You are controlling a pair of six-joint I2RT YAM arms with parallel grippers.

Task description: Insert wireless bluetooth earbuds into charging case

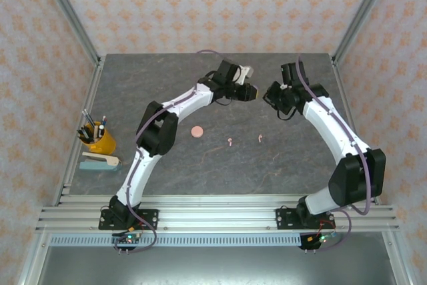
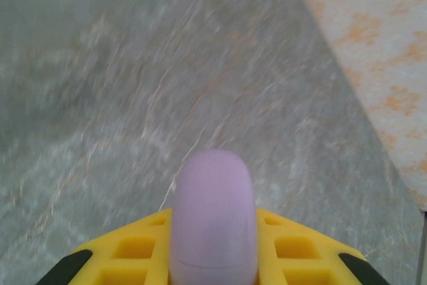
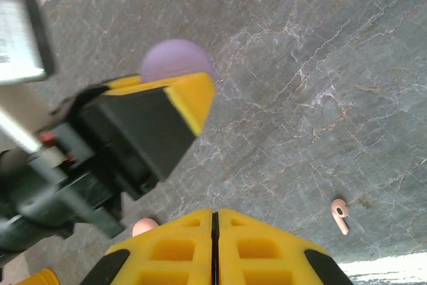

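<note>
The left gripper squeezes a lilac case. The right gripper is closed tight and empty. Two pink earbuds lie on the table, not put away yet.

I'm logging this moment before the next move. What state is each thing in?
Left pincer: shut on the lilac case.
Lilac case: held edge-on, above the table.
Right pincer: shut, empty.
Pink case: lying flat on the table.
Pink earbuds: loose on the table, outside any case.
Pen cup: upright, holding pens.
</note>
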